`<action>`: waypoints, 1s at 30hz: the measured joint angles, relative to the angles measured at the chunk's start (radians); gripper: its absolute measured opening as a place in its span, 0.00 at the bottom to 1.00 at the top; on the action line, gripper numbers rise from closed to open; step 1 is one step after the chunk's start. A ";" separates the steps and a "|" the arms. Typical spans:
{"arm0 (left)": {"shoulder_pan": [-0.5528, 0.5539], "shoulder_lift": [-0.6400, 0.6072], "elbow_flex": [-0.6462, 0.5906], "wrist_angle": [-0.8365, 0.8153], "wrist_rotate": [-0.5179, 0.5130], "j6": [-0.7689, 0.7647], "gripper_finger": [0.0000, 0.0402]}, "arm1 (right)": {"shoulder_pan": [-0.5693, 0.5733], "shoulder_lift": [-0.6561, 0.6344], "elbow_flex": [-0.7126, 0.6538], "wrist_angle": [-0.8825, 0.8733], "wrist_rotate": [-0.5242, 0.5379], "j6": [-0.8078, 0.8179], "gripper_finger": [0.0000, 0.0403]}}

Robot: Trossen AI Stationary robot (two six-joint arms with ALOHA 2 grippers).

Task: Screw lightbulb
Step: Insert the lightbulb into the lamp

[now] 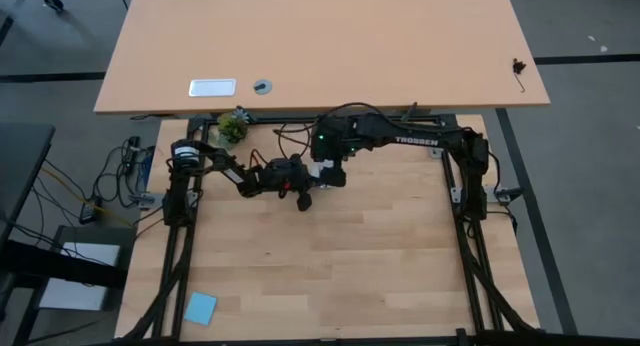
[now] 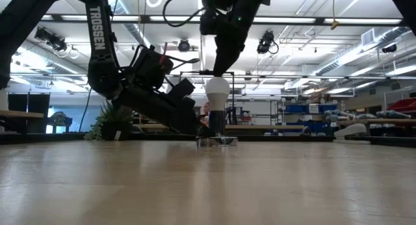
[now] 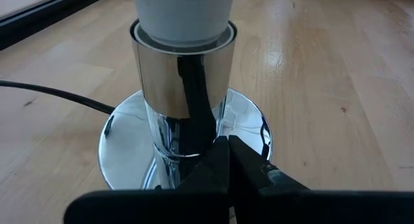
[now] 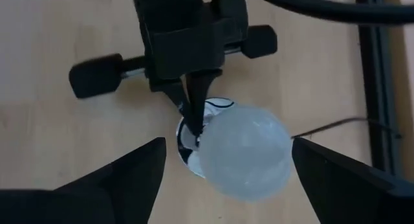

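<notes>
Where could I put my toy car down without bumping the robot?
Bare wood lies between the blue sticky note and the right rail. It is crowded where the shut left gripper and open right gripper meet around the lightbulb.

counter (image 1: 330,276): pale wood planks | blue sticky note (image 1: 200,308): near its front-left corner | small potted plant (image 1: 232,128): at its far edge | second tan desk (image 1: 400,36): beyond, bearing a white rectangular plate (image 1: 212,87)

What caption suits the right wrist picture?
Right hand open above the lightbulb seated in its socket; left hand shut at the socket.
</notes>
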 joint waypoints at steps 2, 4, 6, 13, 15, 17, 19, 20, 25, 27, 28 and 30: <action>0.000 0.000 0.000 0.000 0.000 0.000 0.00 | -0.007 0.000 0.000 0.004 -0.005 -0.047 0.83; 0.000 0.000 0.000 0.000 0.000 0.000 0.00 | -0.017 0.000 -0.006 0.015 -0.006 -0.073 0.82; 0.000 0.000 0.000 0.000 0.000 0.000 0.00 | -0.027 0.000 -0.009 0.016 -0.020 -0.080 0.80; 0.000 0.000 0.000 0.000 0.003 0.000 0.00 | -0.035 0.000 -0.026 0.056 -0.049 -0.083 0.75; 0.000 0.000 0.000 0.000 0.003 0.000 0.00 | -0.035 0.000 -0.045 0.057 -0.050 -0.090 0.75; 0.000 0.000 0.000 0.000 0.003 0.000 0.00 | -0.035 0.000 -0.073 0.076 -0.050 -0.103 0.74; 0.000 0.000 0.000 0.000 0.003 0.000 0.00 | -0.036 -0.001 -0.081 0.081 -0.051 -0.105 0.74; 0.000 0.000 0.000 0.000 0.003 0.000 0.00 | -0.036 -0.002 -0.082 0.081 -0.051 -0.100 0.73; 0.000 0.000 0.000 0.000 0.003 0.000 0.00 | -0.035 -0.002 -0.082 0.097 -0.050 -0.052 0.71; 0.000 0.000 0.000 0.000 0.003 0.000 0.00 | -0.037 -0.002 -0.082 0.095 -0.040 0.012 0.69; 0.000 0.000 0.000 0.000 0.003 0.000 0.00 | -0.037 -0.002 -0.082 0.095 -0.030 0.057 0.68; 0.000 0.000 0.000 0.000 0.003 0.000 0.00 | -0.037 -0.002 -0.082 0.094 -0.004 0.181 0.67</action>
